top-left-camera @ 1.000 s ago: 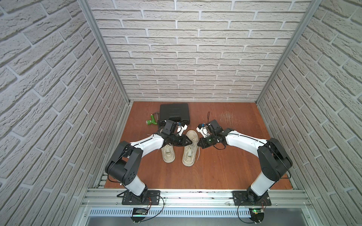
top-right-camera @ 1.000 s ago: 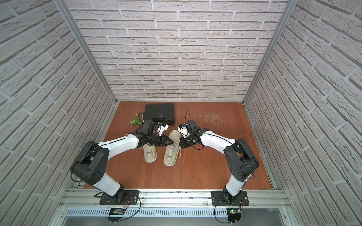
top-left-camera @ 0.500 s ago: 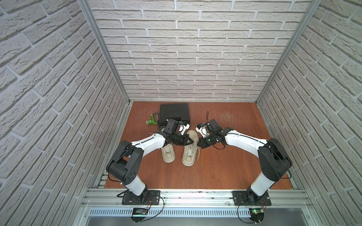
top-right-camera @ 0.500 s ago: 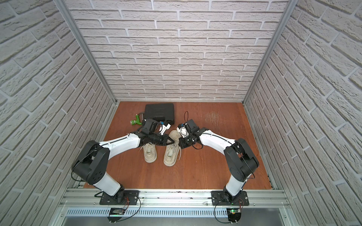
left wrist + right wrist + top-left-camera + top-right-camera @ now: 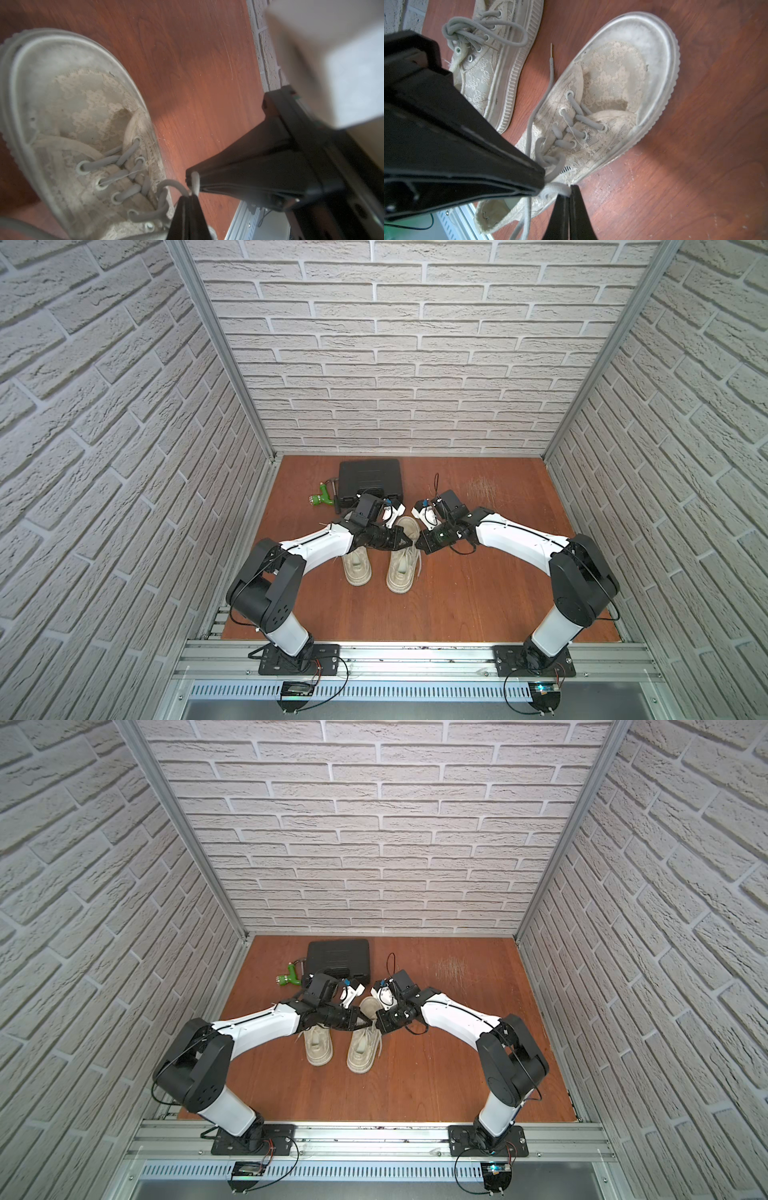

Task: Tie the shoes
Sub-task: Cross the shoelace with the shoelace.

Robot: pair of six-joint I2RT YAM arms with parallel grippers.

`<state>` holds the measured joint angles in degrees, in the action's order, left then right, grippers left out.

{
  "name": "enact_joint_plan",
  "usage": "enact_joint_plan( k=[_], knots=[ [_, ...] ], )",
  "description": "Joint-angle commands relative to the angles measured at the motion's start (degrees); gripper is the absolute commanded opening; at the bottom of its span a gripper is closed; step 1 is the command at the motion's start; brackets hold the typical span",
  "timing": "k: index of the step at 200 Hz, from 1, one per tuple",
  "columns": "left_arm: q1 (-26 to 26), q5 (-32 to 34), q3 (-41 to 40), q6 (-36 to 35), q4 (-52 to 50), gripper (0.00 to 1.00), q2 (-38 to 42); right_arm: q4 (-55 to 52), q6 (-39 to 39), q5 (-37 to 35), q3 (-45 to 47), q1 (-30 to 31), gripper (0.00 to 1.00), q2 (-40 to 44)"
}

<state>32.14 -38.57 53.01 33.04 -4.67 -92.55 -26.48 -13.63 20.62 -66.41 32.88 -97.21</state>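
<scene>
Shoes (image 5: 356,572) side by side on bench (image 5: 478,601). We see left shoe (image 5: 477,79) bowed, likely done. Right shoe (image 5: 612,83) mid-tie: left pincer (image 5: 539,181), right pincer (image 5: 569,196) both clamped on its lace (image 5: 556,188). Bow not yet formed, we judge.

Beige patterned-cloth sneakers (image 5: 610,68) matt, soles ribbed rubber; light grey woven-cord laces (image 5: 550,70); red-brown wood floor (image 5: 478,593) semi-gloss, scratched; black plastic case (image 5: 370,477) matt.
</scene>
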Motion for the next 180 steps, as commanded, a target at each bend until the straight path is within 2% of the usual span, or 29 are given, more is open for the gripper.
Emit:
enact_joint_plan(
  k=[1,98,180],
  knots=[
    [0.4,0.5,0.3,-0.6,1.5,0.0,-0.9,-0.6,0.9,0.4,-1.6,0.9,0.03,0.3],
    [0.3,4.6,-1.8,0.3,2.2,0.0,2.9,-0.6,1.2,0.8,-0.8,2.8,0.02,-2.1],
    [0.5,2.8,-2.4,1.3,4.7,0.0,2.8,1.1,0.9,1.1,-1.4,3.1,0.03,-2.9]
  ],
)
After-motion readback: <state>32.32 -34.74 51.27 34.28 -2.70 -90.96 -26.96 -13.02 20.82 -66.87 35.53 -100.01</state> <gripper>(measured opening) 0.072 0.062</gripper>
